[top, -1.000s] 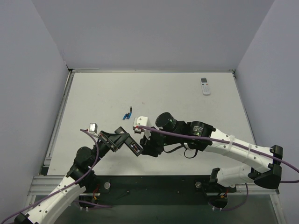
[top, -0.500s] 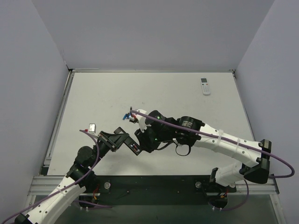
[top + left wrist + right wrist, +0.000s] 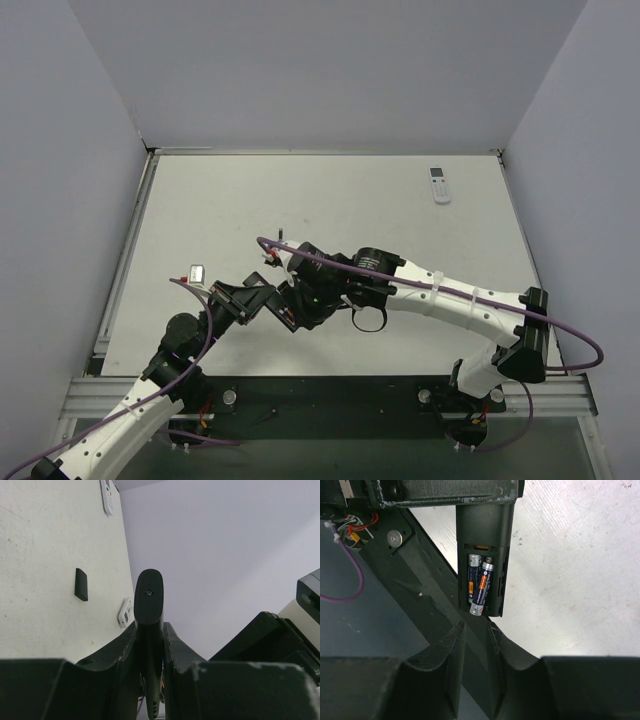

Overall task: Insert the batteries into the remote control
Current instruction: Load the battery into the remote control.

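My left gripper [image 3: 262,300] is shut on the black remote control [image 3: 283,314] and holds it above the table's front left; in the left wrist view the remote [image 3: 149,607] stands edge-on between the fingers. In the right wrist view its open battery bay [image 3: 481,580] faces the camera with two batteries [image 3: 481,586] side by side, dark blue with orange bands. The right-hand one sits slightly raised at its near end. My right gripper [image 3: 475,637] hangs just below the bay's end, jaws slightly apart and empty; in the top view it [image 3: 296,296] is right beside the remote.
A white remote with a screen [image 3: 438,184] lies at the table's far right. A small black flat piece [image 3: 81,584] and a small white buttoned thing [image 3: 125,615] lie on the table beyond the held remote. My right arm [image 3: 440,300] stretches across the front of the table.
My right arm has swung left, turning and lowering its gripper beside the remote's end. It now covers the loose blue batteries. My left arm has stayed still.
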You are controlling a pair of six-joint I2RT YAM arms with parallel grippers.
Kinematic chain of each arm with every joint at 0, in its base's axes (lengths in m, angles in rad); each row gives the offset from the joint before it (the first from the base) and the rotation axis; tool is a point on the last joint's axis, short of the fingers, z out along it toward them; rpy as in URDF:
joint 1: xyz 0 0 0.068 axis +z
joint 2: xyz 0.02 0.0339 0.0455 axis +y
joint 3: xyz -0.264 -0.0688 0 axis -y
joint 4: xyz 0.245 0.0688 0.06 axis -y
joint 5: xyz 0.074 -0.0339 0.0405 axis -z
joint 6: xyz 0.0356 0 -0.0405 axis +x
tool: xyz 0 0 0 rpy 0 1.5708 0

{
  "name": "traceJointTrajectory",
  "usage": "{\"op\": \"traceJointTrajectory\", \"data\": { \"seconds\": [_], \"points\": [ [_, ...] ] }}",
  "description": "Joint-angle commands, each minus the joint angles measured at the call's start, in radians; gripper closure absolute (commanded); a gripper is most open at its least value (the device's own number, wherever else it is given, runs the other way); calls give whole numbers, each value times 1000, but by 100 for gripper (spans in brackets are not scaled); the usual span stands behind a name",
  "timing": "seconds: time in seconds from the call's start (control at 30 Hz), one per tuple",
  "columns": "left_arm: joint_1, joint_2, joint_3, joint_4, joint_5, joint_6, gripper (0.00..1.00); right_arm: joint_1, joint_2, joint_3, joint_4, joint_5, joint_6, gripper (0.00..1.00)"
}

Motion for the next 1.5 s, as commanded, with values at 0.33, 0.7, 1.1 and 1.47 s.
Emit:
{"op": "traceJointTrajectory", "data": {
  "seconds": [0.33, 0.7, 1.1, 1.47],
  "points": [
    [0, -12, -15, 12, -8, 8, 100, 20, 46, 64, -27, 9, 35, 81],
    [0, -18, -14, 10, -5, 4, 100, 20, 70, 67, -30, 29, 48, 85],
    [0, -30, -14, 13, 1, -2, 100, 17, 81, 67, -38, 70, 52, 85],
    [0, -29, -8, 21, 13, -2, 100, 10, 87, 81, -57, 73, 42, 100]
  ]
}}
